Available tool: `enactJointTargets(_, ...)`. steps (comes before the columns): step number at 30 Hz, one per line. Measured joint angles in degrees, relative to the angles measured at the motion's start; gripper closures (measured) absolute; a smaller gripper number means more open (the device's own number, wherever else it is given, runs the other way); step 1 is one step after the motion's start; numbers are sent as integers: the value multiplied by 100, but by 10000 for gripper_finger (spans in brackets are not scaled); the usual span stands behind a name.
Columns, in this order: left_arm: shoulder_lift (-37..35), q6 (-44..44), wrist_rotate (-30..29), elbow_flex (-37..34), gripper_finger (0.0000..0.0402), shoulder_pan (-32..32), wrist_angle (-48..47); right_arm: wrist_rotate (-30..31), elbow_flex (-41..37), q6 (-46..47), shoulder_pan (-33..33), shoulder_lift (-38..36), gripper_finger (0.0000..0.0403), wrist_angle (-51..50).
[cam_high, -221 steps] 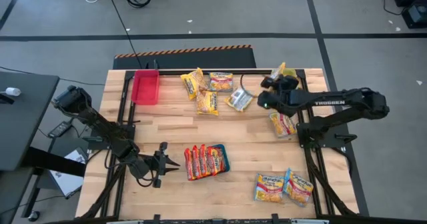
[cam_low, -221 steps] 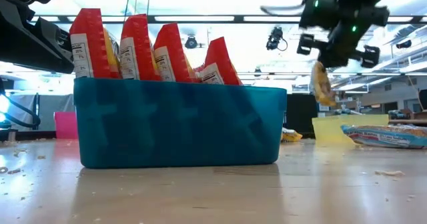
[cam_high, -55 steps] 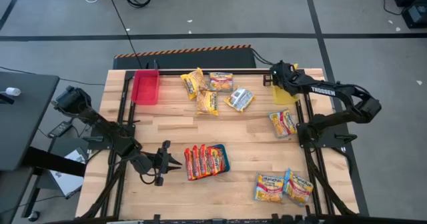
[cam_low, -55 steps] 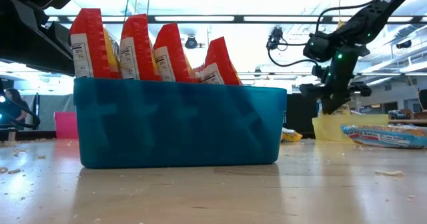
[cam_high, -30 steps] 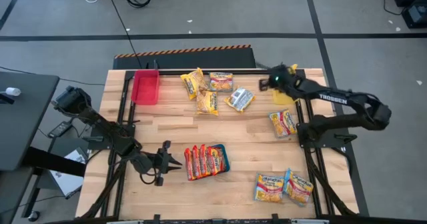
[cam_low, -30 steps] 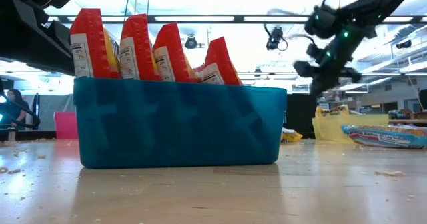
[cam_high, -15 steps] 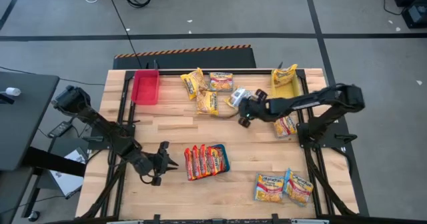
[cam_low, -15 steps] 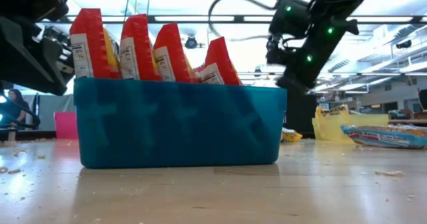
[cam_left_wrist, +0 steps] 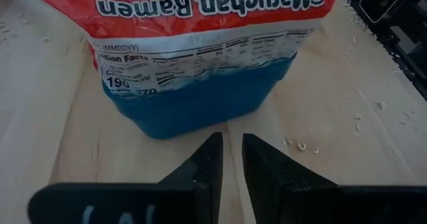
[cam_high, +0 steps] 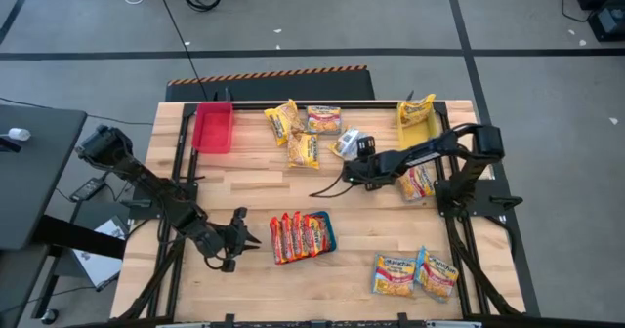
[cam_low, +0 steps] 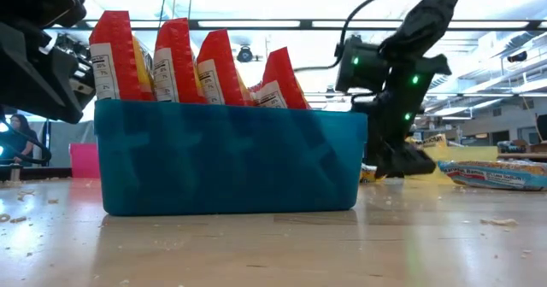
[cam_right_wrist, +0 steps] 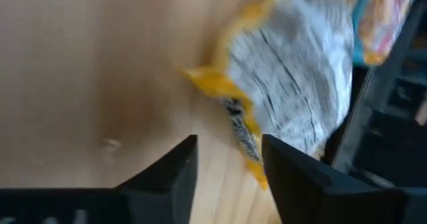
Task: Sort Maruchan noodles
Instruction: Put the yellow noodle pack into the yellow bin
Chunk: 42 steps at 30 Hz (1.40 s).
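Observation:
A Maruchan noodles packet (cam_high: 344, 141) lies silvery back up on the table's far middle; its yellow edge (cam_right_wrist: 243, 134) shows in the right wrist view. My right gripper (cam_high: 352, 158) is low over it, open, fingers (cam_right_wrist: 177, 167) on either side of that edge. Several red packets (cam_high: 298, 234) stand on edge in the teal tray (cam_low: 231, 159). My left gripper (cam_high: 250, 237) waits to the tray's left, pointing at it. Only a narrow gap (cam_left_wrist: 230, 144) parts its fingers, with nothing between them. My right gripper comes at the silvery-backed packet slanting down from the table's right. Its open fingers stand at the packet's yellow edge (cam_right_wrist: 253, 164). I cannot tell whether a finger touches it. The packet lies flat on the table.
A red bin (cam_high: 213, 128) stands at the far left, and a yellow bin (cam_high: 417, 123) with a packet in it at the far right. More packets (cam_high: 415, 182) lie at the far middle (cam_high: 303, 133), under the right arm and at the near right (cam_high: 415, 274).
My right gripper has swung from beside the yellow bin toward the table's left and near edge. It has come down to the silvery-backed packet, rolling as it went.

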Motion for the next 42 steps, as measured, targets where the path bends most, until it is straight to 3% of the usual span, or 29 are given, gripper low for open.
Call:
enactJointTargets(4,0,4,-2,0,340,0,-1,442,-2,21,-251,293,204,401)
enactJointTargets(8,0,2,-17,0,340,0,-3,454,5,-5,-486,517,215,841)
enactJointTargets(12,0,0,-17,0,340,0,-4,490,9,40,-582,522,269,1060)
enactJointTargets(16,0,4,-17,0,340,0,-1,312,12,290,-577,98,371,1082)
enactJointTargets(19,0,2,-17,0,340,0,-1,177,84,533,-634,-384,391,905)
enactJointTargets(22,0,0,-17,0,340,0,1,-183,314,938,-754,-927,397,381)
enactJointTargets(28,0,2,-17,-2,340,7,10,-1727,1166,2574,-1228,-1784,398,-1357)
enactJointTargets(30,0,2,-42,-2,340,7,10,-1920,1484,2925,-1355,-1949,398,-1972)
enactJointTargets(36,0,-2,-111,-2,340,7,10,-953,2200,3046,-1440,-2227,399,-3877)
enactJointTargets(42,0,-4,-109,-2,340,7,5,21,2117,3088,-1676,-2401,400,-5292)
